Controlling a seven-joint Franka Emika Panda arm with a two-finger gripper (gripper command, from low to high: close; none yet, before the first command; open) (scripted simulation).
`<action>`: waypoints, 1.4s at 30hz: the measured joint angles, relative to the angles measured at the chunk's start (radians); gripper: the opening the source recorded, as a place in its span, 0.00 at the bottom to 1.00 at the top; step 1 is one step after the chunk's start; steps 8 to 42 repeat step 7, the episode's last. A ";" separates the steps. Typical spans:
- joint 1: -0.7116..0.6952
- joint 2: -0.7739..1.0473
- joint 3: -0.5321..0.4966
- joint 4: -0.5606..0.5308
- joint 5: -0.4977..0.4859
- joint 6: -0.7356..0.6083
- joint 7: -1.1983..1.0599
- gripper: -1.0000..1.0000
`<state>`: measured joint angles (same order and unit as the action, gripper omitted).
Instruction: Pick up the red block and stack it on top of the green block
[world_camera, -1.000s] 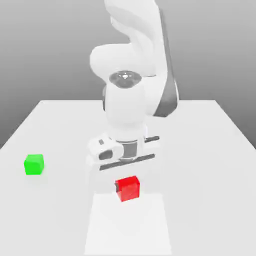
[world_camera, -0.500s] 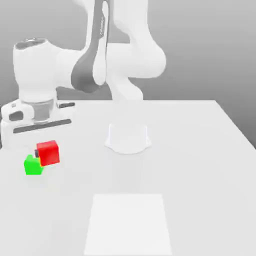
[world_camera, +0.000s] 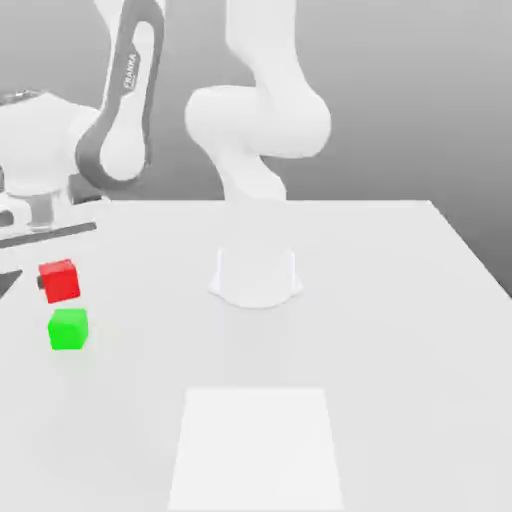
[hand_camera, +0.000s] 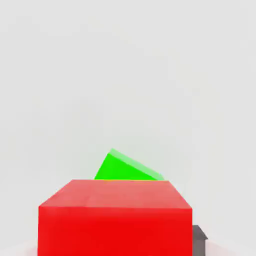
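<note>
Going from the exterior view's left to its right, we first meet one gripper (world_camera: 58, 282), whose white hand (world_camera: 45, 245) is partly cut off by the picture's edge. Its fingers stand parted by just the width of one red block (world_camera: 60, 282), closed on it, and a dark fingertip (world_camera: 41, 283) peeks out beside the block. We count one red block, held slightly tilted in that view, and one green block (world_camera: 68, 329), which sits flat on the one pale table (world_camera: 390, 380). The red block appears above the green one and a little toward the exterior view's left, with a gap between them; we cannot tell how well they line up in depth. In the hand view the red block stands in front of the green one and hides part of it, and the green block looks turned relative to it. Next we see the one white arm (world_camera: 258, 122) reaching across behind the blocks, its base (world_camera: 257, 275) on the table. In front of the base lies one bright white square patch (world_camera: 257, 445), well apart from the green block.
</note>
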<state>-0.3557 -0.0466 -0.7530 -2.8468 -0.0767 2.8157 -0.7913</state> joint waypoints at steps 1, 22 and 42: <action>0.006 0.025 0.007 0.000 0.052 0.018 -0.037 0.00; -0.021 0.127 0.097 0.007 0.292 0.082 -0.207 1.00; -0.021 0.127 0.097 0.007 0.292 0.082 -0.207 1.00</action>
